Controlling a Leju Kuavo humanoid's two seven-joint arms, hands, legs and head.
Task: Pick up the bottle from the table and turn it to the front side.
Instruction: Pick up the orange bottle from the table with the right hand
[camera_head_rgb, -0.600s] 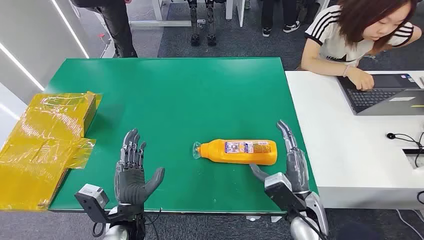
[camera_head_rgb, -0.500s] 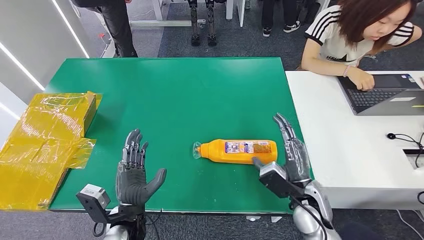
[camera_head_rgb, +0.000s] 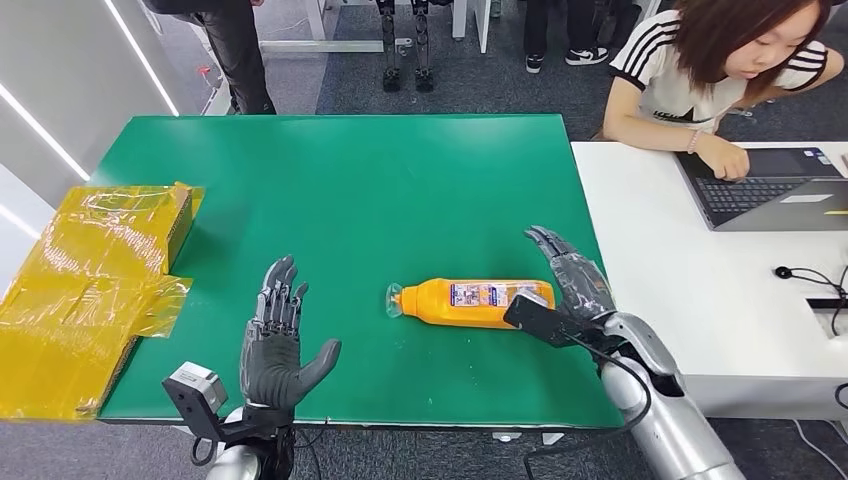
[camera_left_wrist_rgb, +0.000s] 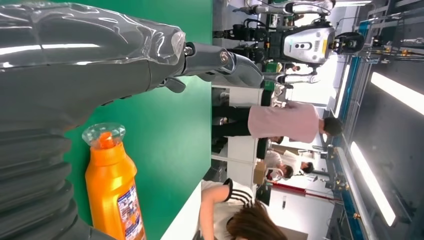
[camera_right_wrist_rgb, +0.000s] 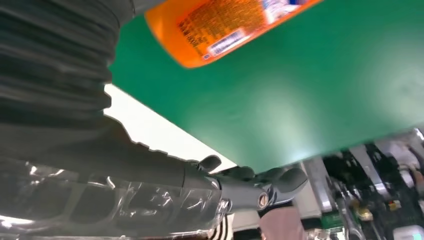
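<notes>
We see the orange plastic bottle lying on its side on the green bench, near its front edge, clear cap toward our left hand. Our right hand, fingers apart, sits just beside the bottle's base, holding nothing. Our left hand hovers open, well apart. The right wrist view shows the bottle's printed label close up.
</notes>
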